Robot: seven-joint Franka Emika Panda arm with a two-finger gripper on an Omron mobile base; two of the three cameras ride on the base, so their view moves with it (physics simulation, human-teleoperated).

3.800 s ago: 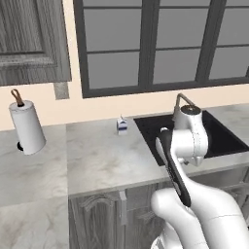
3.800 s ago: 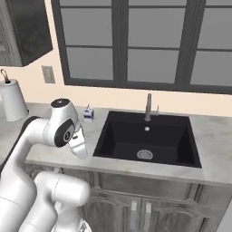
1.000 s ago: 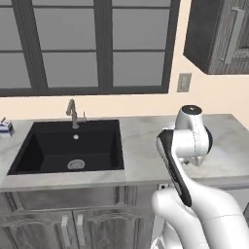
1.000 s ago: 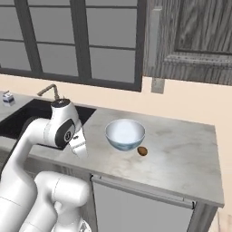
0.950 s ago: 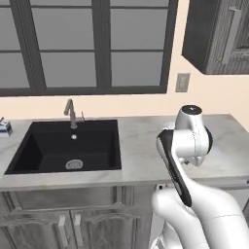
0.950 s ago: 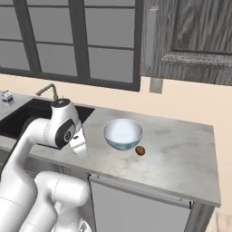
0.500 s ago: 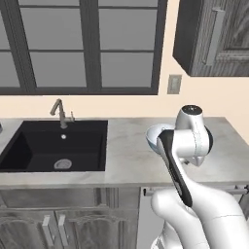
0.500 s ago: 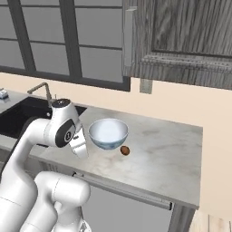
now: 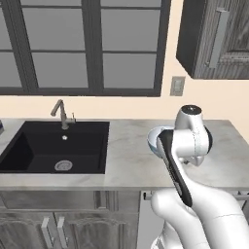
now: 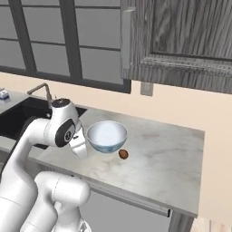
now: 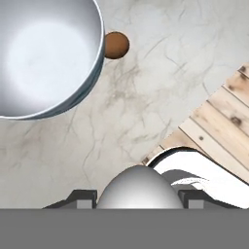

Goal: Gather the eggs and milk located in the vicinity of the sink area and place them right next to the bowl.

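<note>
Here the pincer (image 11: 137, 197) grips a smooth whitish egg (image 11: 137, 187).

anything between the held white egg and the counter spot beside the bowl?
Nothing visible. The whitish egg sits between the gripper fingers above bare counter. The bowl and brown egg lie off to one side.

arm (image 10: 31, 149): glossy white rounded shells, showing as smooth tubes swelling into bulging segments
joints: dark grey discs sitting in the round white housings; a dark circular cap with a small pale mark is facing out on the upper joint (image 10: 66, 130)
side trim: a long black strip (image 9: 173, 168) is running down the white link
top cap: a dark flat ring is crowning the uppermost housing (image 9: 191, 109)
base body (image 9: 204, 216): broad, rounded, plain white
gripper (image 11: 138, 198): small dark finger tips are peeking up
</note>
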